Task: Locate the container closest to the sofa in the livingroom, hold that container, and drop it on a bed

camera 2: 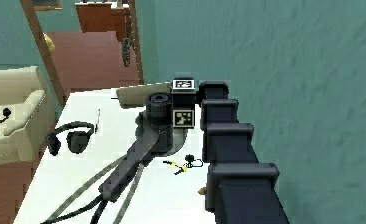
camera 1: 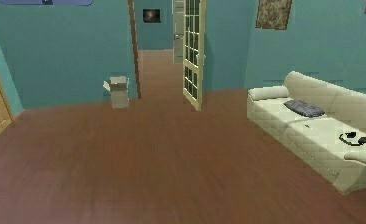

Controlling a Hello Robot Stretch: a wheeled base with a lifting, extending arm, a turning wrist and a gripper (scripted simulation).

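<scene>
The gripper (camera 2: 113, 183) shows against a white table (camera 2: 96, 108) near headphones (camera 2: 71, 136) — whether it holds anything, I cannot tell.

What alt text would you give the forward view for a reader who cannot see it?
A cream sofa stands at the right of a teal-walled room with a wooden floor, a dark grey object and black headphones lying on it. Farther back, a small white box sits on the floor beside a doorway with an open glass-paned door.
</scene>
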